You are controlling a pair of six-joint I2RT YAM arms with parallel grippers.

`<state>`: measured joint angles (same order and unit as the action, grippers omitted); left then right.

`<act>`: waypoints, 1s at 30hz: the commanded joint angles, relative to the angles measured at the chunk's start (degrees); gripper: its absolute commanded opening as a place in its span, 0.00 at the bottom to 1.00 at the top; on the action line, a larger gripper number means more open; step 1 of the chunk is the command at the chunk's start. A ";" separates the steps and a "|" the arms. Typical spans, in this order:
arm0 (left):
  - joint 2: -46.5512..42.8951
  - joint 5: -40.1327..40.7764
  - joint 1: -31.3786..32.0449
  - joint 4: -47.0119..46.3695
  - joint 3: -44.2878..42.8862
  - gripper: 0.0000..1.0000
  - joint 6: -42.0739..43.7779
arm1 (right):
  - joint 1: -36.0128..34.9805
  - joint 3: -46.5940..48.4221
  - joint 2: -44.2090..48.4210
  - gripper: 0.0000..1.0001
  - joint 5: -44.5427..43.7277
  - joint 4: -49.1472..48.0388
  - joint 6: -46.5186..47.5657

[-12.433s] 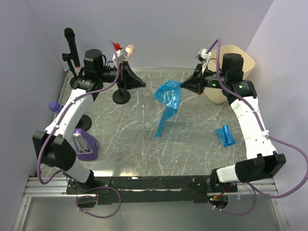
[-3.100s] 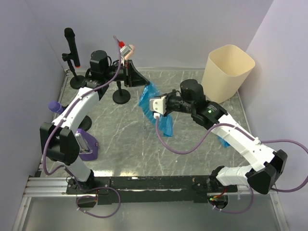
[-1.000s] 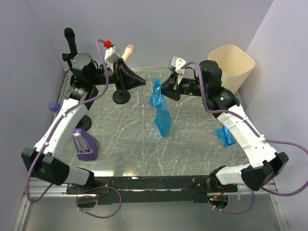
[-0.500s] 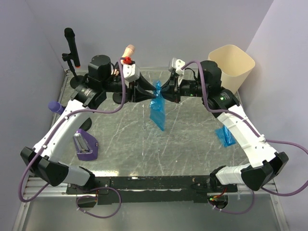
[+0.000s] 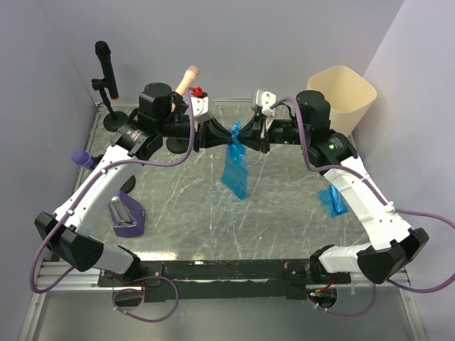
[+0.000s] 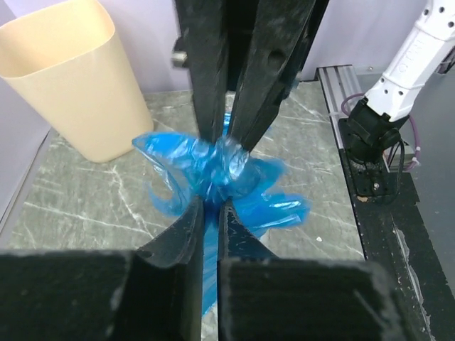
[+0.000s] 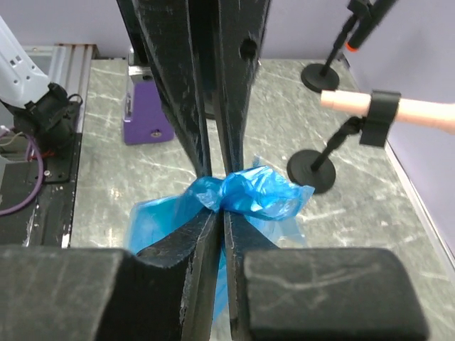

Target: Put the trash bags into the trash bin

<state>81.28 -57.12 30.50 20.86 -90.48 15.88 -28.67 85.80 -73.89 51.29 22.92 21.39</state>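
The left gripper [image 5: 225, 135] and the right gripper [image 5: 242, 135] meet nose to nose in the upper middle of the overhead view. Both are closed to a narrow slit on the gathered top of a crumpled blue plastic trash bag [image 5: 234, 170]. The rest of the bag hangs below them over the grey marbled table [image 5: 178, 213]. The wrist views agree. In the left one, the arm's own fingers rise from the bottom edge and pinch the blue film [image 6: 213, 167], and the other arm's fingers come down from the top onto the same knot. The right wrist view shows the same arrangement in reverse [image 7: 249, 192].

The cream-beige plastic trash bin [image 5: 341, 96] stands upright in the upper right corner of the overhead view, well apart from the held bag. No blue shows inside it. A second blue bag, folded small [image 5: 333, 201], lies on the table at centre right, beside the right arm's forearm.

By this reading nothing is in the bin yet. The held bag has to be carried to the upper right and dropped in, and then the folded one has to be picked up and follow it.
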 commanded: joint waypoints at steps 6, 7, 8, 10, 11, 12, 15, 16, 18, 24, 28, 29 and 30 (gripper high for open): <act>-2.44 -0.35 -0.88 -0.91 -0.93 0.03 -0.76 | 5.63 -2.04 4.19 0.04 -3.21 0.90 -3.19; -2.44 -0.71 -1.06 -1.00 -1.10 0.02 -1.02 | 6.07 -2.04 4.10 0.04 -3.47 1.25 -2.76; -2.26 -0.80 -1.14 -1.35 -1.19 0.02 -1.03 | 6.16 -2.21 4.10 0.04 -3.74 1.43 -2.41; -2.26 -1.32 -1.23 -2.05 -1.11 0.02 -1.20 | 6.34 -2.83 4.45 0.05 -4.44 1.26 -2.31; -2.17 -1.59 -1.23 -2.14 -1.28 0.02 -1.03 | 6.34 -3.18 4.54 0.06 -3.75 0.73 -2.14; -1.83 -1.85 -1.23 -2.49 -1.46 0.02 -1.03 | 6.25 -3.18 4.72 0.06 -2.78 0.73 -1.70; -1.21 -2.72 -1.32 -3.90 -1.89 0.06 -2.17 | 6.08 -2.92 4.45 0.06 -1.98 0.29 -2.40; -0.77 -2.99 -1.32 -4.42 -2.07 0.14 -2.43 | 6.08 -2.92 4.19 0.06 -1.72 0.29 -2.14; -0.42 -3.87 -1.23 -7.66 -1.64 0.31 -4.62 | 6.08 -2.92 4.01 0.06 -1.37 -0.06 -2.40; 2.39 -5.45 -0.18 -14.08 -2.68 0.47 -9.63 | 5.38 -1.78 2.61 0.06 -0.40 -0.86 -2.93; 4.76 -6.77 0.52 -15.85 -4.18 0.42 -11.22 | 4.76 -0.90 1.82 0.06 -0.66 -1.03 -3.02; 5.20 -6.95 0.61 -15.94 -4.53 0.40 -11.39 | 4.67 -0.72 1.73 0.06 -0.84 -1.03 -2.93; 5.64 -7.21 0.61 -16.11 -4.97 0.37 -11.57 | 4.67 -0.72 1.73 0.06 -1.01 -1.03 -2.84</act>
<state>85.56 -61.43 30.55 8.88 -92.20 6.57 -23.40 82.91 -71.75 49.23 24.32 18.85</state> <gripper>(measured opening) 0.414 0.064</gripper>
